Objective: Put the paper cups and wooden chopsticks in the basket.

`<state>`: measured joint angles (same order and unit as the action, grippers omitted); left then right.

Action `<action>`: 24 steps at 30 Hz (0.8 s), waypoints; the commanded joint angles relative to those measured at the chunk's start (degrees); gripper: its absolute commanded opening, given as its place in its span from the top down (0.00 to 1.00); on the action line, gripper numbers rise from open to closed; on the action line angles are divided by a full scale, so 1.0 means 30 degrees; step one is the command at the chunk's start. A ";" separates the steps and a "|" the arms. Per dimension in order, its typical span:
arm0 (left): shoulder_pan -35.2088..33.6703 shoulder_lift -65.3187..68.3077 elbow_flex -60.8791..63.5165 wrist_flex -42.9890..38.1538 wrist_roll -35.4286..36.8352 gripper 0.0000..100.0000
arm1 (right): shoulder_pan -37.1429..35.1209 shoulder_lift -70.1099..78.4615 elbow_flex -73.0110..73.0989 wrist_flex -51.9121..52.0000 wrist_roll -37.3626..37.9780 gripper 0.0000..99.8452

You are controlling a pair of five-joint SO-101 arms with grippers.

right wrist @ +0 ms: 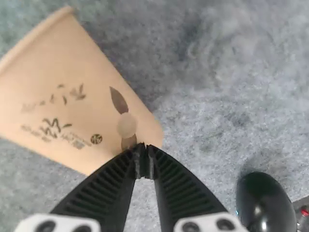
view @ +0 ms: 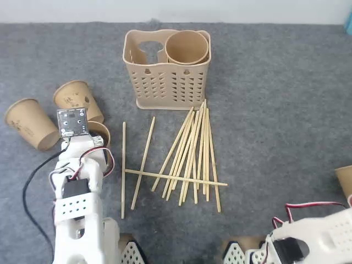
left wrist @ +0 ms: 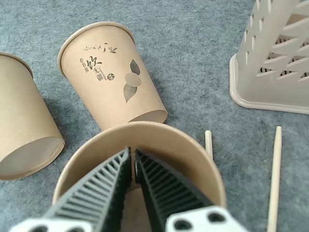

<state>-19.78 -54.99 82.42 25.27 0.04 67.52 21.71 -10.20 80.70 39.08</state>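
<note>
Starting with the left end effector (left wrist: pixel 133 153): squeezed down to a hairline slit, clamping nothing, tips poised over the open mouth of an upright paper cup (left wrist: pixel 169 145). Touching the inner wall or hanging free? Impossible to call. From above, fingers tucked away beneath the wrist camera (view: pixel 72 122), and most of that cup along with them. Just beside it, spotting a printed cup (left wrist: pixel 113 72) and a second cup (left wrist: pixel 24 125), both down on their sides.

Over to the right end effector (right wrist: pixel 143 149): likewise pressed together, gripping nothing, tips right at the edge of a tipped-over cup (right wrist: pixel 72 111). Contact or mere overlap? Hard to say. From above, just a sliver of that tipped-over cup at the frame edge.

Up at the far middle of the grey desk (view: pixel 275 82): the basket (view: pixel 165 82), with a standing cup (view: pixel 187 47) in the compartment on the right arm's side. Between basket and arms, wooden chopsticks (view: pixel 190 148) fanned out loose, with a crosswise stick (view: pixel 176 177) among them.

Down in the right wrist view, a dark rounded lump (right wrist: pixel 265 198), cropped, not identifiable.
</note>
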 commanded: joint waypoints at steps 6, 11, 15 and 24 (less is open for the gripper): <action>0.0000 0.0586 -0.0073 -0.0147 -0.0205 0.98 | 0.3004 0.1978 0.0703 -0.1216 0.1729 0.99; 0.0000 0.0586 -0.0073 -0.0147 -0.0205 0.98 | 0.3678 0.1656 0.0469 -0.0835 0.2051 0.99; 0.0000 0.0586 -0.0044 -0.0147 -0.0205 0.98 | 0.3648 -0.0864 -0.0234 0.1216 0.2051 0.99; 0.0000 0.0586 -0.0044 -0.0088 -0.0205 0.98 | 0.0689 -0.5846 0.1143 0.5260 0.1582 0.99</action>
<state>-19.78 -54.99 82.42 25.27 0.04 72.62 11.60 -7.21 95.03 44.53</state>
